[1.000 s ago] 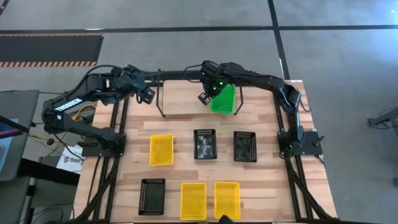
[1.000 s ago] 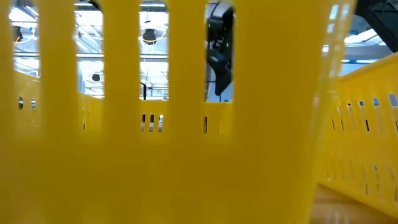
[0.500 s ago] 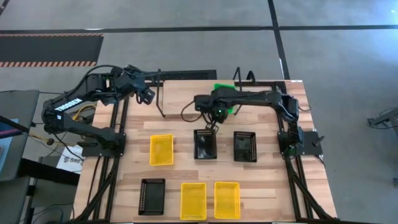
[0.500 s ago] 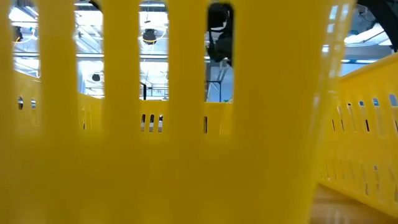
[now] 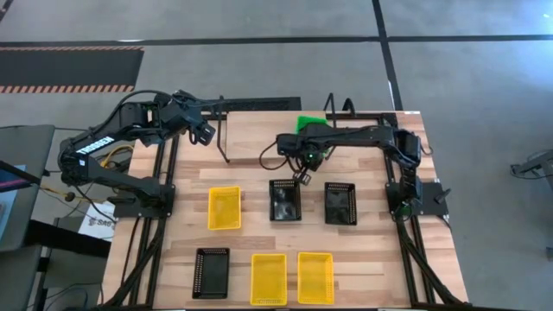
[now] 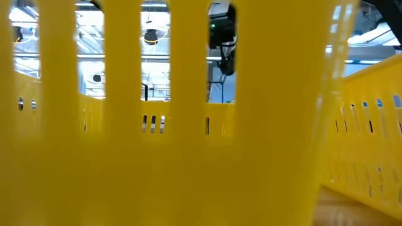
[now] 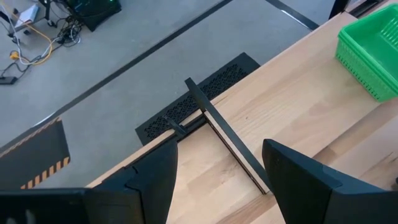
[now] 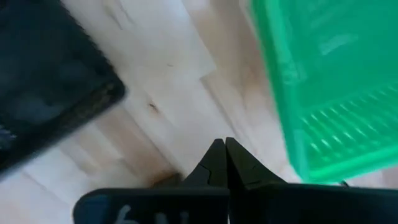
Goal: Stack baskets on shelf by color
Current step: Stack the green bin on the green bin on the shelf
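Observation:
One green basket (image 5: 309,123) lies on the shelf (image 5: 259,130) at the table's far side, also seen in the left wrist view (image 7: 373,50) and the right wrist view (image 8: 323,87). My right gripper (image 5: 301,176) (image 8: 225,155) is shut and points down between the green basket and the middle black basket (image 5: 284,199) (image 8: 43,93), touching nothing. My left gripper (image 5: 205,132) (image 7: 217,186) hovers open by the shelf's left end, with nothing between its fingers. Yellow baskets (image 5: 225,208) (image 5: 268,279) (image 5: 315,277) and black baskets (image 5: 340,204) (image 5: 211,273) rest flat on the table.
The shelf's looped wire ends (image 5: 223,142) (image 5: 333,111) stand upright at its left and right. In the low view a yellow basket wall (image 6: 125,157) fills the foreground, and my right gripper (image 6: 223,44) shows through a slot. Bare wood lies between the shelf and the basket rows.
My right gripper has left the green basket and moved toward the table's near edge and down, tipping to point straight down beside the middle black basket. The green basket still lies on the shelf in the same place.

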Controlling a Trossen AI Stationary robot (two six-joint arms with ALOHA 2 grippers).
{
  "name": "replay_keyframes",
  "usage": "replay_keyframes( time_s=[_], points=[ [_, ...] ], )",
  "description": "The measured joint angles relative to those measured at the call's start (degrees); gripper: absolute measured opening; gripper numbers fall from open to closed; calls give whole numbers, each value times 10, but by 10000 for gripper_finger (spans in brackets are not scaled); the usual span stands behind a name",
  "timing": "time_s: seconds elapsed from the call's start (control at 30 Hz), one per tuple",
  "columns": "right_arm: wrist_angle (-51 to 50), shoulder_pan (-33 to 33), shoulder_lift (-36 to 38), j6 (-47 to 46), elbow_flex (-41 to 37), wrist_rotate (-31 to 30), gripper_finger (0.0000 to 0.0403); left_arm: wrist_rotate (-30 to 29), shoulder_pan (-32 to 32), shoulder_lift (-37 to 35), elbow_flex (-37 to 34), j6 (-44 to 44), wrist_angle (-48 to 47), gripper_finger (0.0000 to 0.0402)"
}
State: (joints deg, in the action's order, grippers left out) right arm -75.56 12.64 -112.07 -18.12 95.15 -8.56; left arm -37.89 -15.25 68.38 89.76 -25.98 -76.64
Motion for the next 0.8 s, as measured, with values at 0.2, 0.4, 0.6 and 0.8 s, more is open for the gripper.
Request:
replay_keyframes(
  time_s=[0.2, 0.4, 0.6, 0.8],
  points=[
    [-4, 14, 0, 33, -9, -39, 0, 0, 0, 0, 0, 0, 0, 224],
    [-7, 35, 3, 86, -9, -61, 0, 3, 0, 0, 0, -1, 0, 224],
    [-5, 58, 8, 111, -9, -68, 0, 5, 0, 0, 0, -7, 0, 224],
    [-4, 45, 41, 77, -7, -54, 0, 5, 0, 0, 0, -8, 0, 224]
  ],
)
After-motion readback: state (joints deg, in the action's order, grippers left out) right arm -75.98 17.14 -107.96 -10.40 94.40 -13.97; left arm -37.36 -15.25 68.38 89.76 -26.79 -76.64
